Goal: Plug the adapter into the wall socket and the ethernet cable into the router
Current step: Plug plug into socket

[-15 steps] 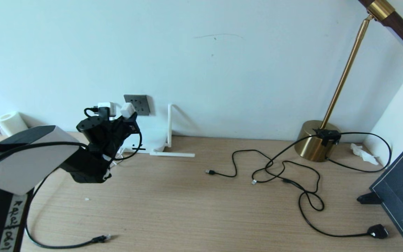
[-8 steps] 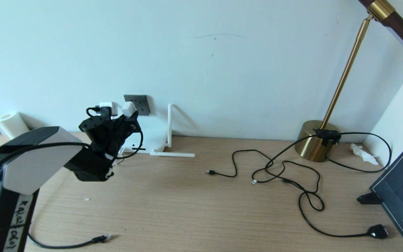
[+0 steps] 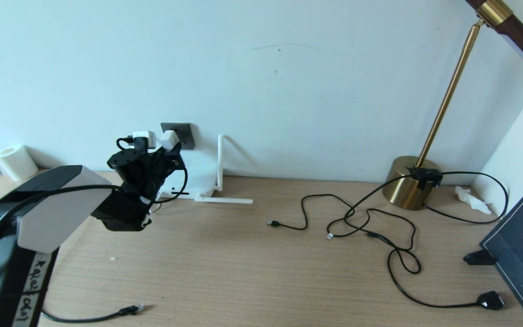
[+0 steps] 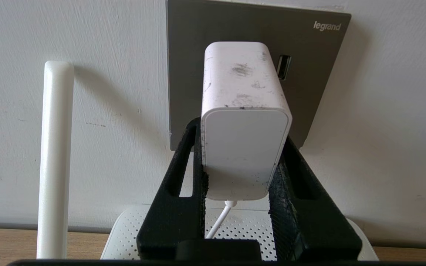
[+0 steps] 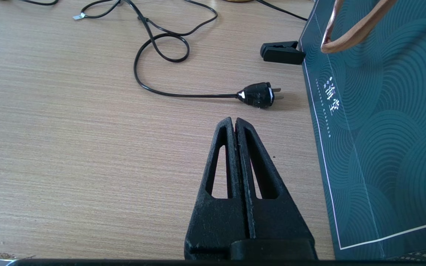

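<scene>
My left gripper [image 4: 240,133] is shut on the white adapter [image 4: 244,122], its black fingers pressed on both sides. The adapter's thin white cord hangs below it. The adapter [image 3: 169,139] is held level, its far end right at the dark grey wall socket [image 4: 320,74]; contact is hidden. The socket [image 3: 185,134] is on the wall just past my left gripper [image 3: 169,147]. The white router [image 4: 131,236] lies under the gripper, one antenna [image 4: 56,155] upright. The black ethernet cable [image 3: 132,310] lies on the desk at the front left. My right gripper [image 5: 234,120] is shut and empty above the desk.
Thin black cables [image 3: 370,222] sprawl over the right half of the desk, ending in a black plug [image 5: 259,95]. A brass lamp base [image 3: 409,181] stands at the back right. A dark green bag [image 5: 383,129] stands at the right, a white roll [image 3: 14,159] at the far left.
My left arm has reached further towards the wall, carrying the adapter up close to the socket plate. The right gripper has not moved.
</scene>
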Controlling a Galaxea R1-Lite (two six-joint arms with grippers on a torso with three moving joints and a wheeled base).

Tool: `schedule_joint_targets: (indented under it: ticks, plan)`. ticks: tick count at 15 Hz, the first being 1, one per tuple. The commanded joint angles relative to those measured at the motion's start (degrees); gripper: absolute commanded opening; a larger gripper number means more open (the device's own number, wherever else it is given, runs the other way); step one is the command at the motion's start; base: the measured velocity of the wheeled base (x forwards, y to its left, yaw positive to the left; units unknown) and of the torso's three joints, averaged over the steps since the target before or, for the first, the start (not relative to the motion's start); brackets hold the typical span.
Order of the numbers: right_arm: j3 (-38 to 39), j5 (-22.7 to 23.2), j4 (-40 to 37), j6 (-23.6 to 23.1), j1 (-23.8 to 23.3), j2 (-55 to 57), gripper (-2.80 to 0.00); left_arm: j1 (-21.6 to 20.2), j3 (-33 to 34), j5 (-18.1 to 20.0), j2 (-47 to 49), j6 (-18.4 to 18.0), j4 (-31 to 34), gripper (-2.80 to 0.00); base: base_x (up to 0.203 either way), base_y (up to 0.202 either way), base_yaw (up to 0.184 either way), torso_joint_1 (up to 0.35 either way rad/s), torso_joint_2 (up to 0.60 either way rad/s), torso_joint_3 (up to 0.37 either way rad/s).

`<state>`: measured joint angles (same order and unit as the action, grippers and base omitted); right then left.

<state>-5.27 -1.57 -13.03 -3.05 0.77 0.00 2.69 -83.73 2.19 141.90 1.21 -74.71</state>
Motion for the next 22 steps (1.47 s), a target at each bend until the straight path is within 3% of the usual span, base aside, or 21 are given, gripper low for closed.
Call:
schedule_joint_targets:
  ticks: [1,22]
  plan:
    - [0.0,0.0,-0.1,0.0,0.0,0.0,-2.8,0.0,-0.2,0.0,0.7,0.0,-0.4,-2.8,0.0,0.0,0.0,0.0,0.0,0.0]
    - [0.0,0.0,-0.1,0.0,0.0,0.0,-2.8,0.0,-5.0,0.2,1.5,0.0,3.3,-2.8,0.0,0.0,0.0,0.0,0.0,0.0]
